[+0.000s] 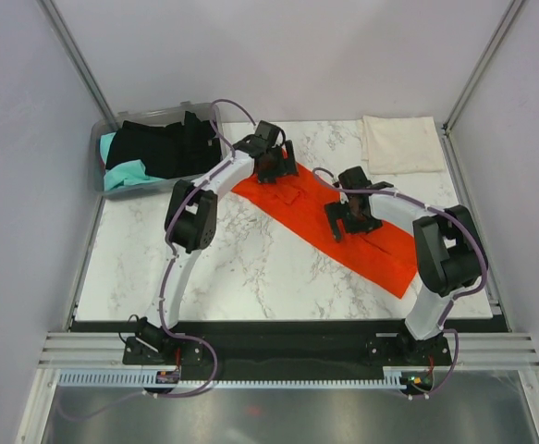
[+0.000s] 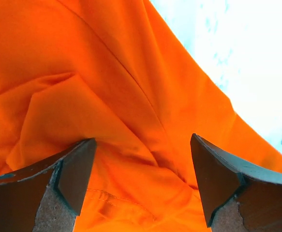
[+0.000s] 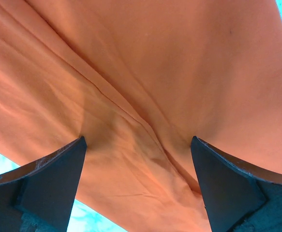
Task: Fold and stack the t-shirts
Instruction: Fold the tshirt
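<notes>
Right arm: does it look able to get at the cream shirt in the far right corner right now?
Probably yes. The right tool hangs open over the orange shirt, and the cream shirt lies uncovered on the table just beyond it, nothing standing between them.

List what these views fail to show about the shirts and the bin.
- Top view: the black t-shirt covers most of the teal t-shirt in the bin; garment count unclear.
- Top view: the left arm and right arm hide parts of the orange-red t-shirt.
- Wrist views: frame edges crop that shirt; whether the open jaws touch it cannot be told.
</notes>
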`<state>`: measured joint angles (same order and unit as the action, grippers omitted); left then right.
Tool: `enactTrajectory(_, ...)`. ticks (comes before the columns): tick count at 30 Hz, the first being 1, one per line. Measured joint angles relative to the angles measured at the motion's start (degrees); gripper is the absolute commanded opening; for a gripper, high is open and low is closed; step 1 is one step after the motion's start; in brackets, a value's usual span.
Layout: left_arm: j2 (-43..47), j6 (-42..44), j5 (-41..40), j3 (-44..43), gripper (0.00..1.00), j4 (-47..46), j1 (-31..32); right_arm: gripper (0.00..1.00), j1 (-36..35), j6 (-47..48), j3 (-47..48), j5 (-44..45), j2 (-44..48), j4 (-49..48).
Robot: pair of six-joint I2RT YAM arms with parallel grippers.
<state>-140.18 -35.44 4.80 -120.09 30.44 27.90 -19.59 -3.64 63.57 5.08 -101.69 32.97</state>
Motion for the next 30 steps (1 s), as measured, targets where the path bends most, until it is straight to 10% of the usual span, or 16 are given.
enactTrajectory(30, -13.11, 7.91, 11.23, -18.45, 0.96, -9.55, -6.56, 0.98, -17.46, -45.59, 3.37, -3.98, -2.91, -9.64)
